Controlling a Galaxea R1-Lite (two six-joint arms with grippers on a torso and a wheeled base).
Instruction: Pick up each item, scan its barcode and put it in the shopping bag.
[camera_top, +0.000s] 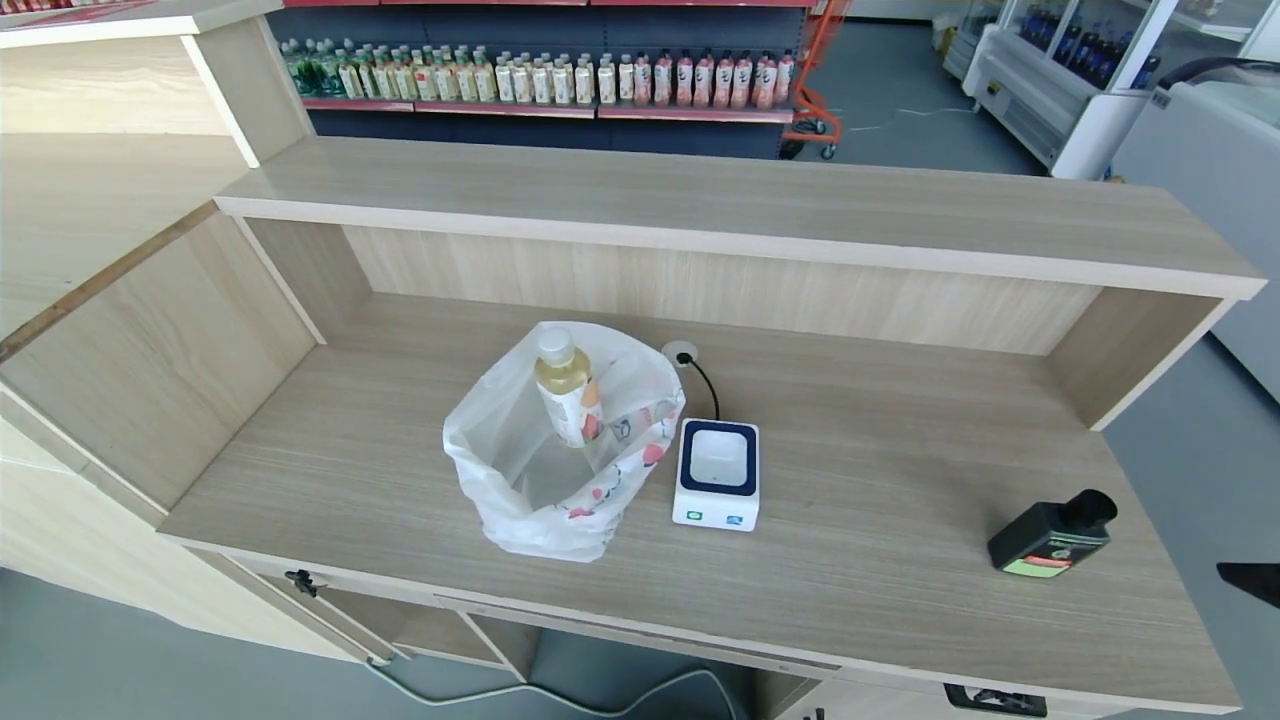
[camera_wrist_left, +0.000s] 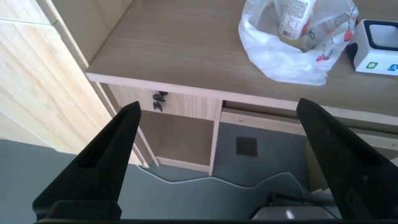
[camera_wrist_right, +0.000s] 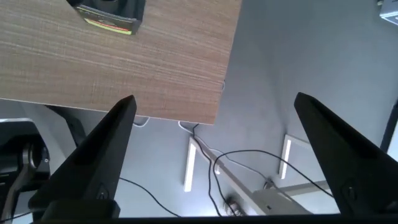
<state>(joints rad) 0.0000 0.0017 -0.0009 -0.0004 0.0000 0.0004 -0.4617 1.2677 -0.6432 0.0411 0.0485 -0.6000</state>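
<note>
The black bottle (camera_top: 1052, 535) stands upright near the right front corner of the counter (camera_top: 880, 470), well apart from the scanner (camera_top: 716, 472). The shopping bag (camera_top: 480, 450) stands just left of the scanner, with a tea bottle (camera_top: 565, 395) upright inside. The right gripper (camera_wrist_right: 214, 99) and the left gripper (camera_wrist_left: 219, 106) both hang above counter level, fingers spread wide and holding nothing.

The likeliest trouble is the edge: the black bottle sits close to it, so a finger could nudge it off. Its smooth body may also slip from a shallow pinch. At the scanner the barcode may face away and fail to read. Lowering it into the soft bag could tip the tea bottle or fold the bag's mouth over.

No barcode can be made out on the black bottle, and the right wrist view cuts it off at the frame edge. The tea bottle's base is hidden behind the bag's folds. A dark shape (camera_top: 1250, 583) at the head view's right edge is too cropped to name
</note>
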